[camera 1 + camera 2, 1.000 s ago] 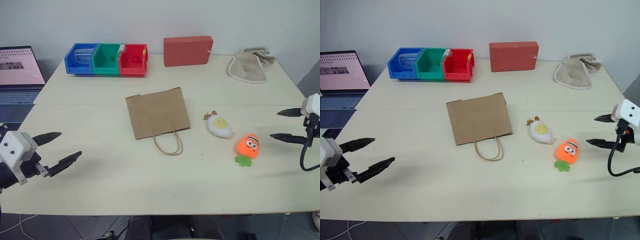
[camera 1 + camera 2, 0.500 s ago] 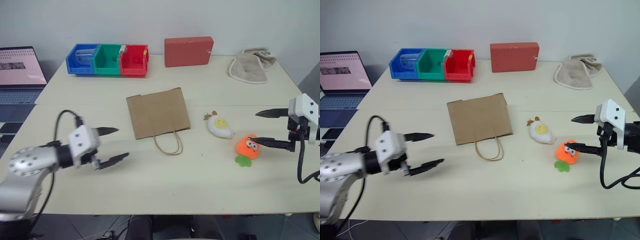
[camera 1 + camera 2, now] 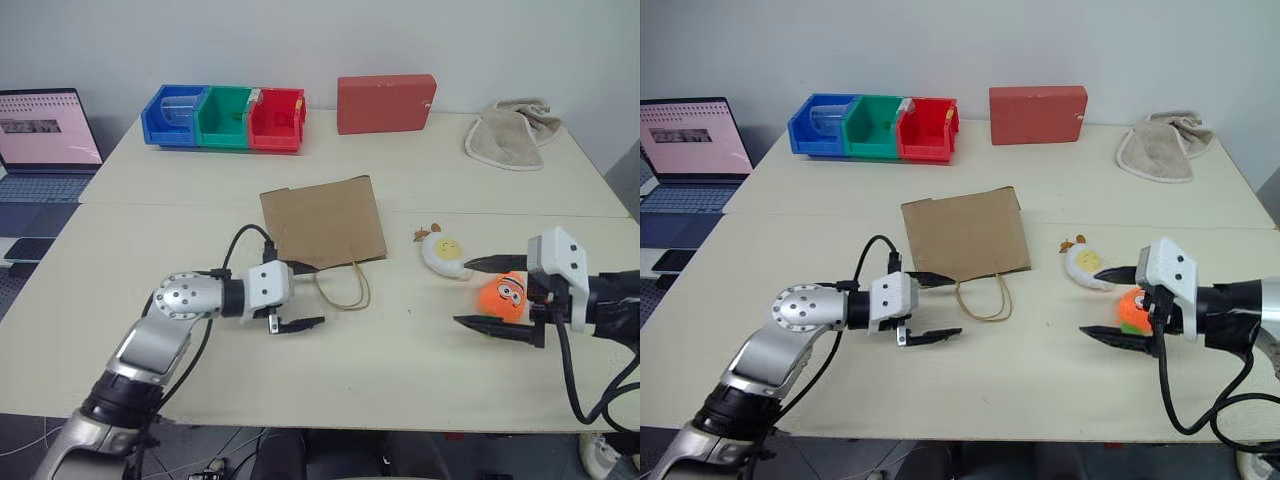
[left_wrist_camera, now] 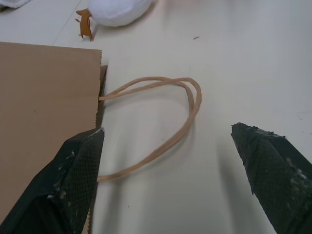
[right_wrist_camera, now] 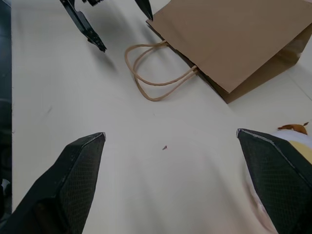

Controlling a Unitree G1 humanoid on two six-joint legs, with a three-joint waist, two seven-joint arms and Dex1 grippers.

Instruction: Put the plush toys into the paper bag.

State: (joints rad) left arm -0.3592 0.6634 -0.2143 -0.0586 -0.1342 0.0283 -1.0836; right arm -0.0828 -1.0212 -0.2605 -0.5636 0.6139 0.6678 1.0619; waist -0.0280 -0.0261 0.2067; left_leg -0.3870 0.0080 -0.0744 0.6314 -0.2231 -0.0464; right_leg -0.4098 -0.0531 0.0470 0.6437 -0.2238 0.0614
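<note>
Fingers of the left gripper (image 3: 300,296) stand apart at centre frame, one tip over the paper bag's (image 3: 324,221) lower left corner, the other over bare desk (image 3: 330,380) beside its two cord handles (image 3: 346,286). Fingers of the right gripper (image 3: 476,293) are spread too, at right of frame, bracketing the carrot toy (image 3: 503,294) without gripping it. One bag lies flat, long axis running across the frame, mouth toward the lower edge. Two plush toys lie right of it: the egg toy (image 3: 443,254), slanting down-right, and the carrot just below-right.
</note>
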